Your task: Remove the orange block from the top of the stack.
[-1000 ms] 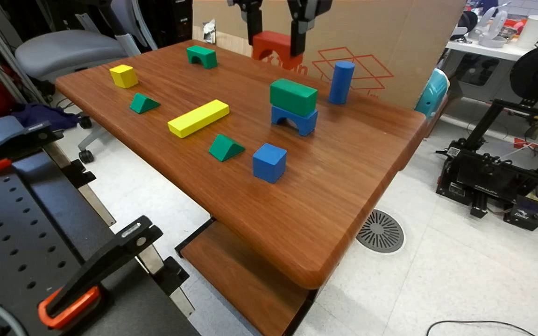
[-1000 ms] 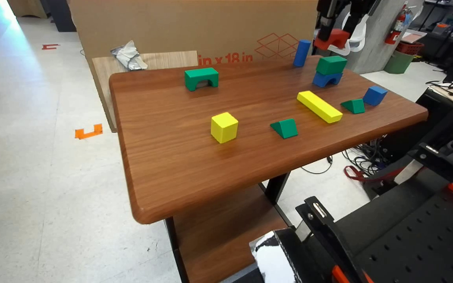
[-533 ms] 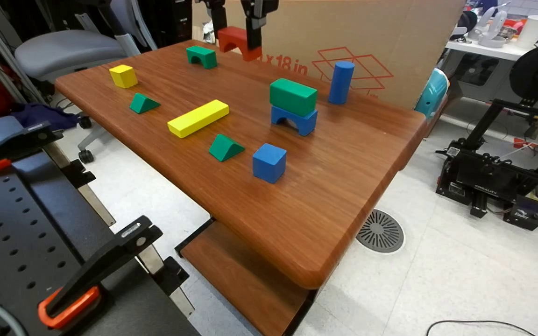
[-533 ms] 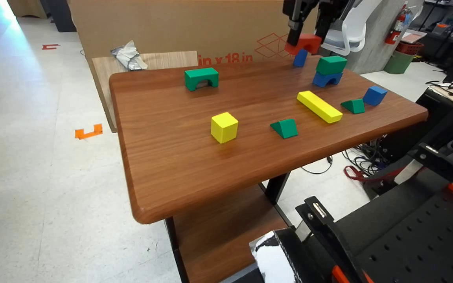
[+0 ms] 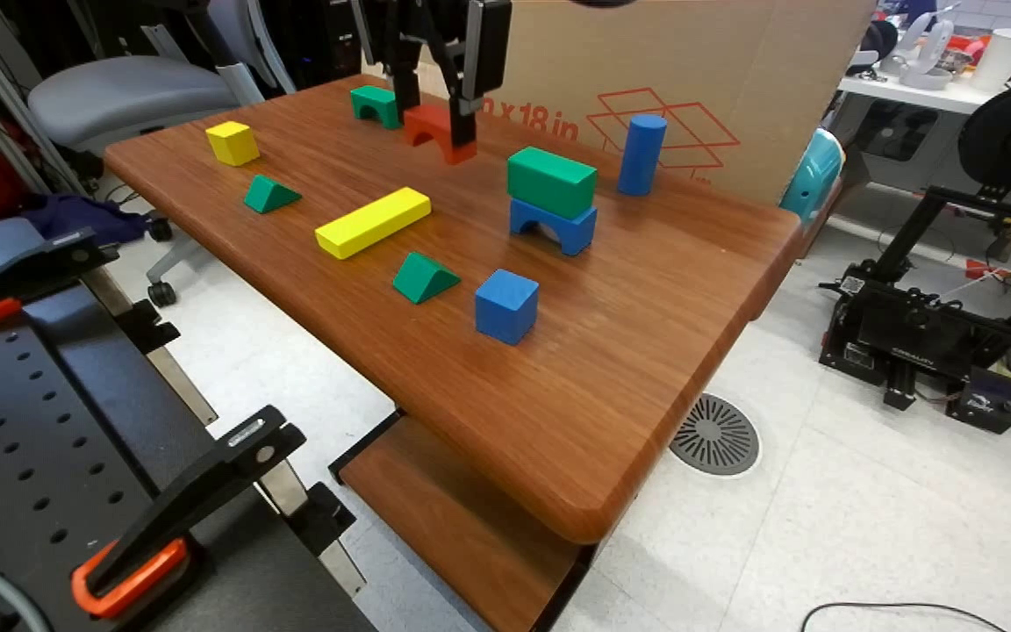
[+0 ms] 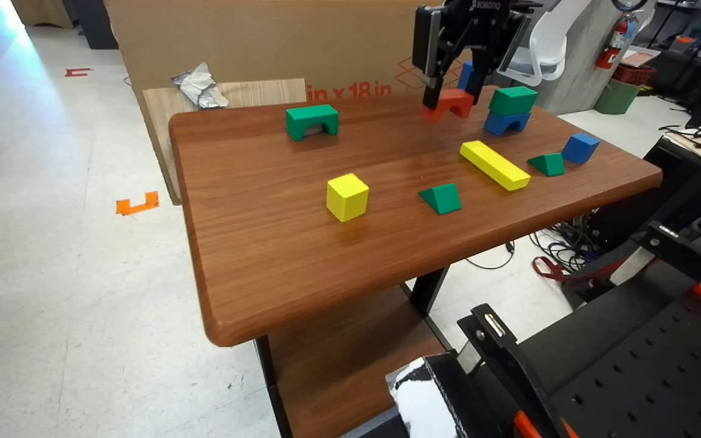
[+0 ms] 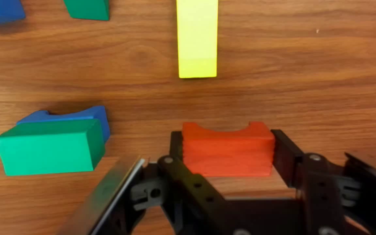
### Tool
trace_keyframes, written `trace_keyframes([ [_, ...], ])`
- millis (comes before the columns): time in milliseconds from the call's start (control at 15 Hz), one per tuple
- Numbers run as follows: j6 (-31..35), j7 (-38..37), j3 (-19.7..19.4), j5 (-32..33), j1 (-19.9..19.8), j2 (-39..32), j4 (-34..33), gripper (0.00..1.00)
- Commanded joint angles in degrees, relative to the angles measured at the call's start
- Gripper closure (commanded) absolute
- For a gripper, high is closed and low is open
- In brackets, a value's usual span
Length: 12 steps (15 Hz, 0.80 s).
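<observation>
Orange-red arch block, gripped
From here the end effector clamps both ends, the best hold, I'd guess, on something light and stiff; it isn't touching the desk. Rightward, apart, stands the stack.

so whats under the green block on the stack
A blue arch is directly under the green block, standing on the table. The arch's top, where the green block rests, is covered and cannot be seen.
</observation>
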<state>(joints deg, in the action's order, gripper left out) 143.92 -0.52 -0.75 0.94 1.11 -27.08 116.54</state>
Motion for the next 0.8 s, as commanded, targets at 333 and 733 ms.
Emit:
trace_keyframes([
  [333, 0.65, -2.45, -1.23, 2.47, 2.00, -6.81, -5.70, 0.58],
  [733, -0.70, 1.24, 0.87, 0.98, 0.15, -2.53, -2.02, 0.00],
])
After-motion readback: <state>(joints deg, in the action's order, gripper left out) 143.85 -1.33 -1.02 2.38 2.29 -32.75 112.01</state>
